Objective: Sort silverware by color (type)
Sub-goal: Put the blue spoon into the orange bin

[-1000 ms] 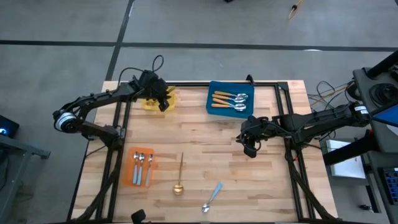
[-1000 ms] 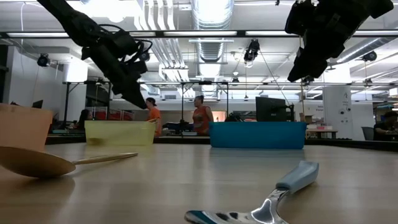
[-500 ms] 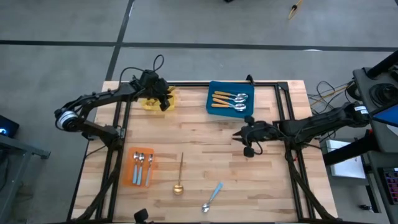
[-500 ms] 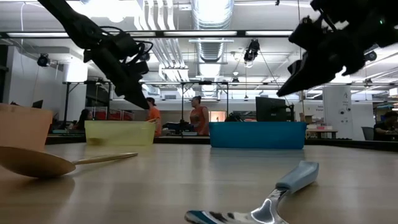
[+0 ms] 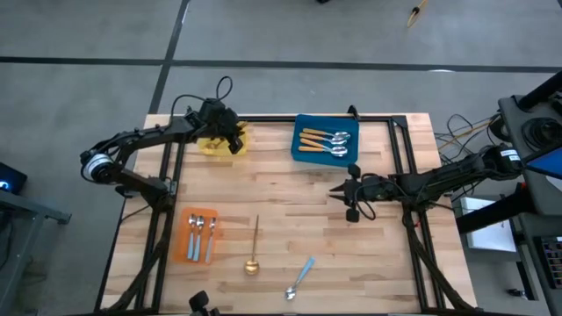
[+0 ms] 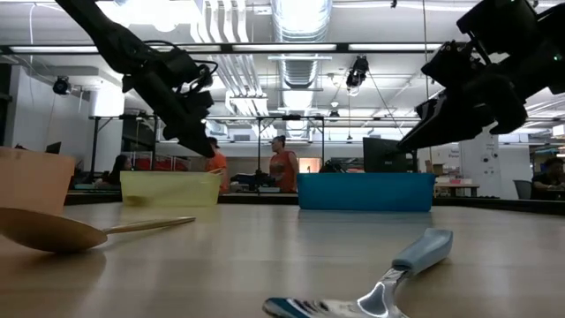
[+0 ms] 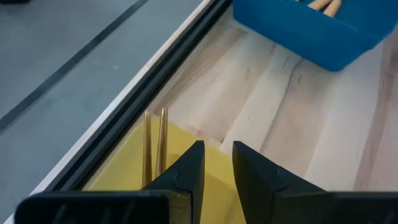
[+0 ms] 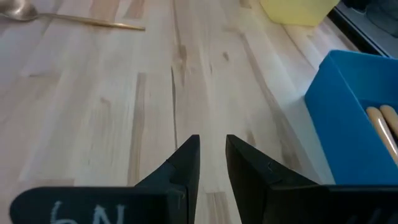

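A gold spoon (image 5: 253, 250) lies flat on the wood near the table's front edge, and a blue-handled spoon (image 5: 300, 277) lies to its right. Two gold handles (image 7: 154, 146) lie in the yellow tray (image 5: 211, 145) at the far left. My left gripper (image 5: 234, 147) hangs above that tray, pointing slantwise down, its fingers (image 7: 193, 163) a narrow gap apart with nothing between them. My right gripper (image 5: 334, 190) hovers over the table's right middle, pointing toward the left edge. It too is narrowly open (image 8: 211, 146) and holds nothing.
The blue tray (image 5: 303, 123) at the far middle holds orange-handled spoons. The orange tray (image 5: 187, 237) at the near left holds blue-handled spoons. Bare wood lies between the trays and the two loose spoons. People stand in the room behind the table.
My right gripper has sunk toward the table and tipped from pointing steeply down to a flatter slant, its fingers now aimed toward the table's left edge.
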### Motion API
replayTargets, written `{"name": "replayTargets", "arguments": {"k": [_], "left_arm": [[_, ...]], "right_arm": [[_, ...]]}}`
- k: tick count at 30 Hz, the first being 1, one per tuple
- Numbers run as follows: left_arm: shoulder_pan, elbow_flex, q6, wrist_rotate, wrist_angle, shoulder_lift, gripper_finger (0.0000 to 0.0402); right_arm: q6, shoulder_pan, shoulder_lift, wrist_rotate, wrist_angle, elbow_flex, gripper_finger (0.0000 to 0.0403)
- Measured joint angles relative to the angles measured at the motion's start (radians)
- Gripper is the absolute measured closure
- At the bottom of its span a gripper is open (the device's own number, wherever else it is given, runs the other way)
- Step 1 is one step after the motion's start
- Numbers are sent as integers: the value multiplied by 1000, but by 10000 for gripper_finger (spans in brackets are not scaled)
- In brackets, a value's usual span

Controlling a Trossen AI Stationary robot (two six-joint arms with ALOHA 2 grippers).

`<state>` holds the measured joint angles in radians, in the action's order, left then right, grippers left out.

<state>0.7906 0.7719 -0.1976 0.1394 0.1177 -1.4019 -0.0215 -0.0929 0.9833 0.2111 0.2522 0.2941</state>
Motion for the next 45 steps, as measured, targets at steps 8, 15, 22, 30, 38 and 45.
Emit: {"name": "replayTargets", "arguments": {"k": [8, 15, 22, 30, 38, 45], "left_arm": [[0, 0, 5, 0, -98, -41, 339], [1, 0, 7, -27, -129, -75, 339], [-19, 0, 87, -26, -131, -46, 346], [-174, 0, 179, -28, -137, 45, 391], [-455, 0, 235, -229, -140, 70, 400], [-679, 0, 243, -327, -124, 94, 401]], "right_arm": [[-3, 0, 0, 1, 1, -17, 335], [8, 0, 0, 0, 15, -15, 335], [-1, 0, 0, 0, 36, -15, 335], [85, -1, 2, -64, 105, 46, 335], [117, -79, 64, -114, 36, 201, 335], [152, -158, 186, -114, -216, 422, 335]]}}
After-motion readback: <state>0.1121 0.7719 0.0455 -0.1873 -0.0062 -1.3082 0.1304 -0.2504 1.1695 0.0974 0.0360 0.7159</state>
